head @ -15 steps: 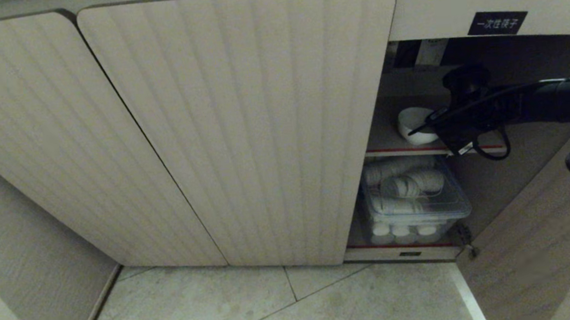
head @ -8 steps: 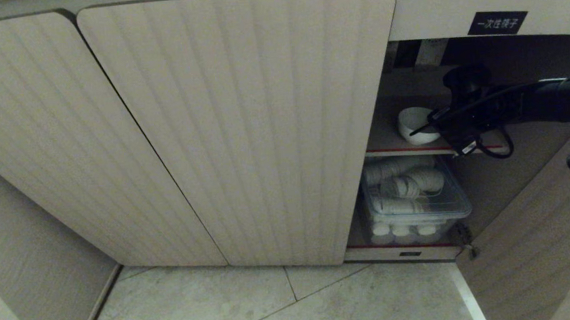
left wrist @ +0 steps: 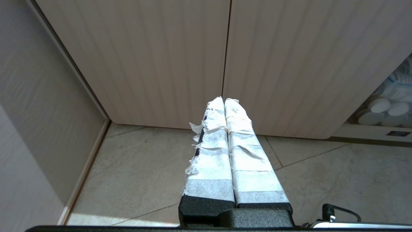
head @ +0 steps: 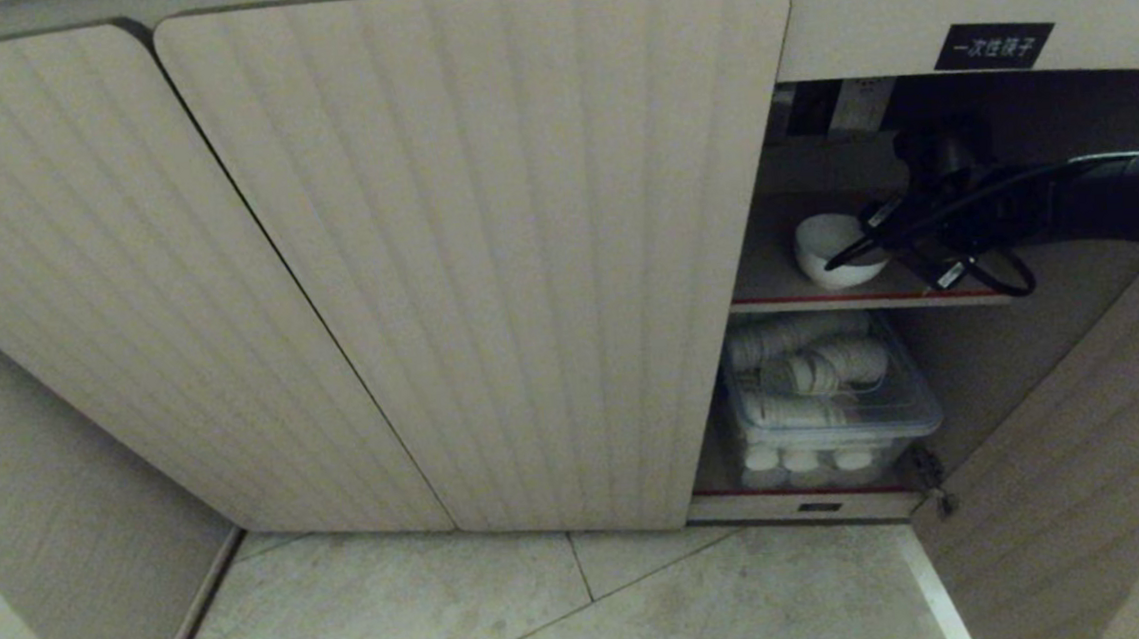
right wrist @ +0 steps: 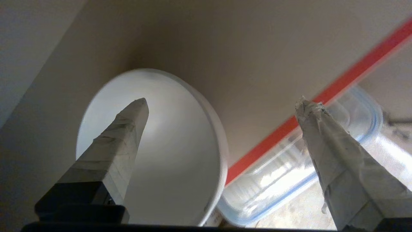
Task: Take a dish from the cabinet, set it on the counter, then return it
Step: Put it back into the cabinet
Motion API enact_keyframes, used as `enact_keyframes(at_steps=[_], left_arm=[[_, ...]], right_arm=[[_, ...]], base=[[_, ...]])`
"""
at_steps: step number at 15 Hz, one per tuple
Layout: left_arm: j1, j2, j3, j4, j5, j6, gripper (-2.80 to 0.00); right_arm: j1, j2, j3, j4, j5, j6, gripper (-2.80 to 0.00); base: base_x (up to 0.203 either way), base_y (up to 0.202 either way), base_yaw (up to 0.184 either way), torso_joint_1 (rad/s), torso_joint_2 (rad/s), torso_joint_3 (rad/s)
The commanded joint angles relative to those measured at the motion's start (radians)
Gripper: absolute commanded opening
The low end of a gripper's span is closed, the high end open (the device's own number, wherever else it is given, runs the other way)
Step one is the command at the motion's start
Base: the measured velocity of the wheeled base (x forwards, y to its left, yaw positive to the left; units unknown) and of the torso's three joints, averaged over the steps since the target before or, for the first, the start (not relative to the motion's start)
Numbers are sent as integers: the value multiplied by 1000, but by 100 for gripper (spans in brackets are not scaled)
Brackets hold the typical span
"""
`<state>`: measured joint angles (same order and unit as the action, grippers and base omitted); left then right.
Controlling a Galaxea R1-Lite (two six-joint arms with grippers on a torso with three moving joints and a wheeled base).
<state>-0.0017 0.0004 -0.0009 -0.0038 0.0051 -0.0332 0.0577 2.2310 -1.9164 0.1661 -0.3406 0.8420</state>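
Inside the cabinet (head: 486, 265), on the upper grey shelf (head: 778, 290) of the open right-hand bay: the dish (head: 825, 246), upright, close to the red front edge. Below it, a clear lidded box (head: 837, 411) of cups. Right gripper (right wrist: 222, 100) spread wide and empty, one finger (right wrist: 119, 141) over the bowl's hollow, the other well outside its wall. For a grip, probably: bring the rim midway between the pads, close gently on the glossy wall, lift clear before drawing out. Left gripper (left wrist: 224, 98) pressed closed, parked before the shut doors.

Compared with a second ago, the right gripper (head: 885, 237) now sits a little higher and its wrist is turned, so it no longer covers the shelf's red edge (head: 829, 298) to the right of the dish (head: 822, 247). Its fingers are spread wider.
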Motion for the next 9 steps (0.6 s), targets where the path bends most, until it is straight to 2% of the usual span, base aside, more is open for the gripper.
enact_keyframes(at_steps=[1,3,7,9], left_arm=[[0,0,0,-1,1,-1,-280],[0,0,0,-1,1,-1,-280],[0,0,0,-1,1,-1,-280],[0,0,1,-1,0,-1,-280]], right_arm=[[0,-14,58,-103,-4,-109,0],[-1,-24,116,-229,-12,-219,0],[-1,-34,243,-543,-34,-530,0],[0,-36,262,-657,-32,-598,0]], base=[[0,0,0,0,0,0],[0,0,0,0,0,0],[0,0,0,0,0,0],[0,0,0,0,0,0]])
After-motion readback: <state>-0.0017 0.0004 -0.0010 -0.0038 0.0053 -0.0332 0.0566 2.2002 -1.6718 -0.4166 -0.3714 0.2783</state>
